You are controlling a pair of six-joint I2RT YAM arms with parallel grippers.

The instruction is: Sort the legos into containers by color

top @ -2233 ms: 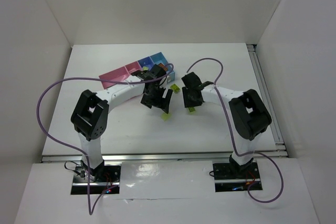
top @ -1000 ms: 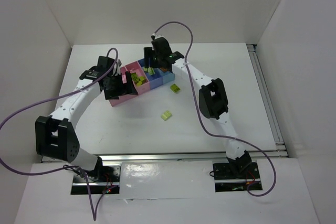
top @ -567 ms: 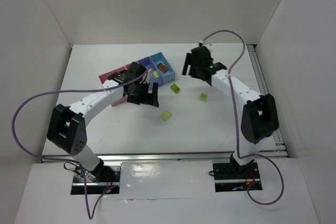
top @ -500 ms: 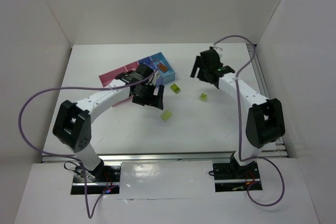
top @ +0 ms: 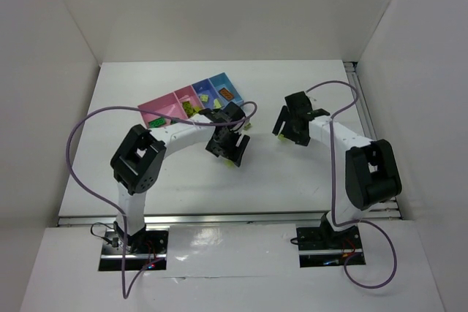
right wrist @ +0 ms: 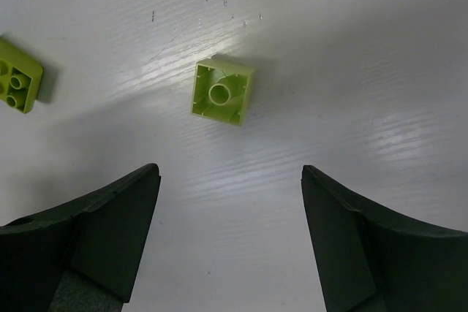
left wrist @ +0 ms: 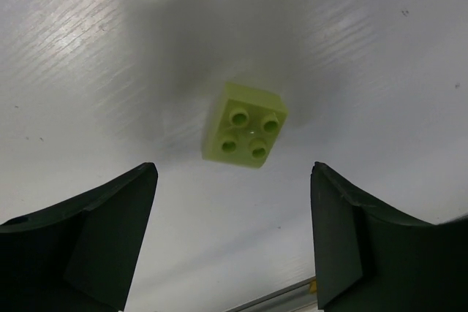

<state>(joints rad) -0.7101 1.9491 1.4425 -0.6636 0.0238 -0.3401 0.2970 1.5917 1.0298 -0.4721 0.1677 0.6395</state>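
The containers (top: 174,99), four joined bins, two pink, one darker blue and one light blue, sit at the back left with legos inside. A yellow-green lego (left wrist: 245,133) lies studs up on the table, just ahead of my open left gripper (left wrist: 234,180), which hovers above it (top: 232,161). Another yellow-green lego (right wrist: 222,91) lies upside down ahead of my open right gripper (right wrist: 230,173). A further yellow-green lego (right wrist: 18,74) lies studs up at the left edge of the right wrist view. Nothing is between either gripper's fingers.
The bins hold a dark green brick (top: 156,122), yellow-green bricks (top: 191,107) and an orange-brown brick (top: 226,94). Purple cables loop over both arms. A metal rail (top: 369,137) runs along the table's right edge. White walls enclose the table.
My left arm has swung from the bins to the lego at the table's middle. My right arm has drawn back from the bins and come down over the lego on the right.
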